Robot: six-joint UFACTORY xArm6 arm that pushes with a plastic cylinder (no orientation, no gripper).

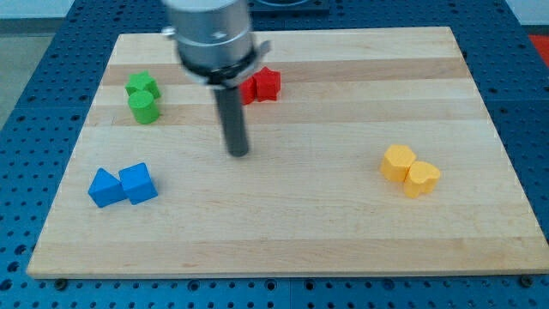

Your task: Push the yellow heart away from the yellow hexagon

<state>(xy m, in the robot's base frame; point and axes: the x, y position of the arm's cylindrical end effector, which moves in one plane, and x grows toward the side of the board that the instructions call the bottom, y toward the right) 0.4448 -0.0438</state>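
Camera view: 1 wooden board (343, 240) on a blue pegboard table, the arm coming in from the view's top.
Tip: the rod's lower end, the tip (238, 154), rests on bare board near the middle, touching no block.
Pincer state: none is fitted; the rod neither opens nor closes, and it holds nothing.
Yellow heart: the yellow heart (422, 178) sits at the view's right, touching the yellow hexagon (398, 162) on that block's lower-right side.
Key relation: the pair lies well to the right of the tip and slightly lower, hexagon on the near side, so the tip likely must go around to reach the seam between them.
Other blocks: 2 green blocks (142, 96), 2 red blocks (262, 85), 2 blue blocks (123, 185), all well apart from the yellow pair.
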